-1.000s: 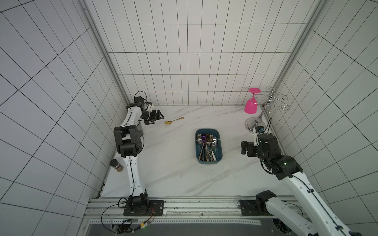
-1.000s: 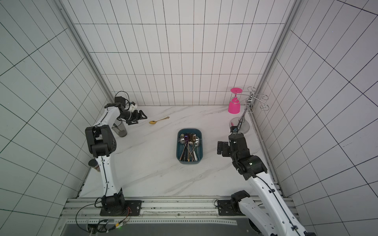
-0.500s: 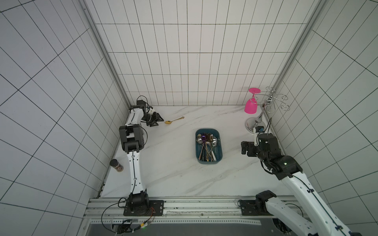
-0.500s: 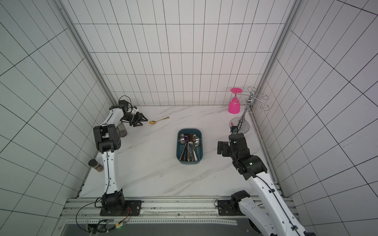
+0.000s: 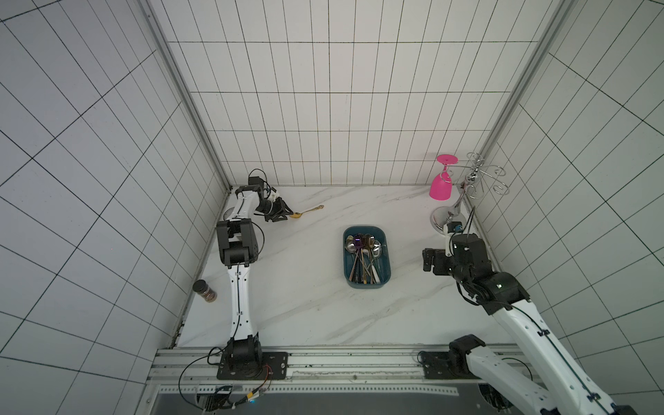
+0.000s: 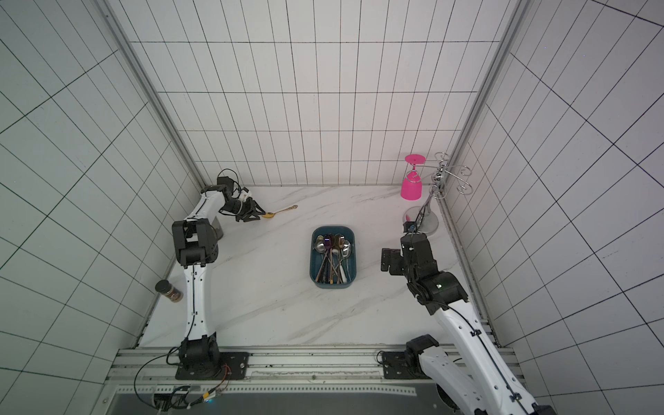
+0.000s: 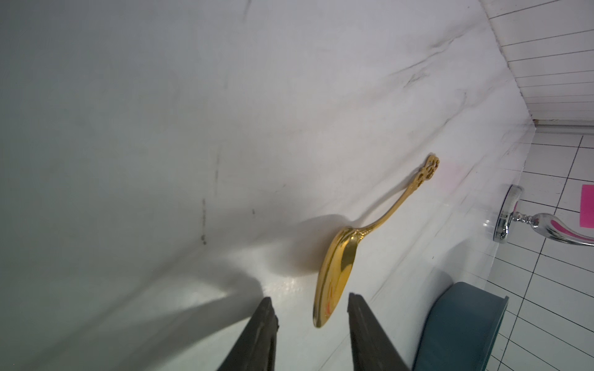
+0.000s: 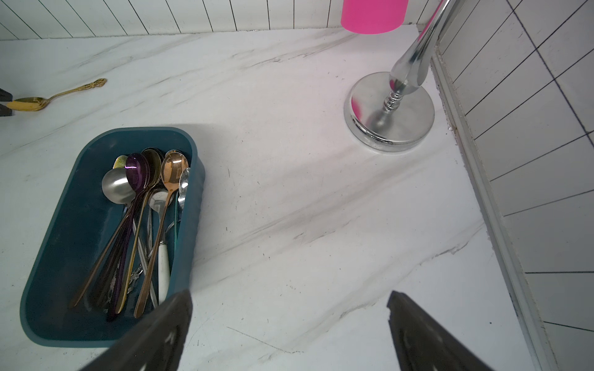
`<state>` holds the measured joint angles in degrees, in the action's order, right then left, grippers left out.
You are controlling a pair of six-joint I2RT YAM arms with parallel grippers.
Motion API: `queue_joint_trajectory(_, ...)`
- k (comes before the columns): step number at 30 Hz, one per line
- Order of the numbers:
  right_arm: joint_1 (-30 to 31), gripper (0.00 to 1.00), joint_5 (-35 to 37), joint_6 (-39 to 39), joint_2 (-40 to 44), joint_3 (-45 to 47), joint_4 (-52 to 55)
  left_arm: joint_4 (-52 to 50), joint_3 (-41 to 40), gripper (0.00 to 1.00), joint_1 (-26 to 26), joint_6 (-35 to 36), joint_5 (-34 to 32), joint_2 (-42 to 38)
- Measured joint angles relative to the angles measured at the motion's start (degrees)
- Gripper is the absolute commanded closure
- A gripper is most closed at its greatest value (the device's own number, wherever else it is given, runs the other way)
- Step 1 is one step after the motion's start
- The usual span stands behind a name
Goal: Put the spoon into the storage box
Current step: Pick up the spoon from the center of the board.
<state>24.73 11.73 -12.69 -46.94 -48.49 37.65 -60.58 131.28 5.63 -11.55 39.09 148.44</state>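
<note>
A gold spoon (image 5: pixel 306 212) (image 6: pixel 279 212) lies flat on the marble top near the back left corner, bowl towards my left gripper (image 5: pixel 286 215) (image 6: pixel 260 215). In the left wrist view the tip of the spoon's bowl (image 7: pixel 336 276) sits between the two fingers of the left gripper (image 7: pixel 308 298), with a gap on each side; the jaws are partly open. The dark teal storage box (image 5: pixel 366 287) (image 8: pixel 189 225) stands mid-table and holds several spoons. My right gripper (image 5: pixel 428 260) (image 8: pixel 289 298) hovers open and empty to the right of the box.
A pink goblet (image 5: pixel 441 187) hangs upside down on a chrome rack whose round base (image 5: pixel 442 220) stands at the back right. A brown jar (image 5: pixel 204 291) stands by the left wall. A greyish cup (image 6: pixel 218 231) is partly hidden behind the left arm.
The left gripper has reached forward to the spoon's bowl and its jaws have narrowed around it. The spoon, the box and the right arm have stayed put.
</note>
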Motion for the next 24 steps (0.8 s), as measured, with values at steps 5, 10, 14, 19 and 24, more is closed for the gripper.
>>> queue_joint_trajectory(5, 0.0, 0.01, 0.0, 0.0, 0.0, 0.0, 0.0, 0.2, 0.5, 0.72, -0.8, -0.3, 0.4, 0.3)
queue_joint_trajectory(10, 0.0, 0.01, 0.0, 0.0, 0.0, 0.0, 0.0, 0.8, 0.6, 0.79, -1.1, -0.9, 0.2, 0.3)
queue_joint_trajectory(14, 0.0, 0.02, 0.0, 0.0, 0.0, 0.0, 0.0, 1.5, 0.6, 0.86, -1.0, -1.4, 0.1, 0.4)
queue_joint_trajectory(19, 0.0, 0.01, 0.0, 0.0, 0.0, 0.0, 0.0, 1.8, 0.6, 0.97, -1.0, -2.1, 0.0, 0.4)
queue_joint_trajectory(24, 0.0, 0.01, 0.0, 0.0, 0.0, 0.0, 0.0, 2.4, 0.6, 1.00, -1.0, -2.2, 0.2, 0.4)
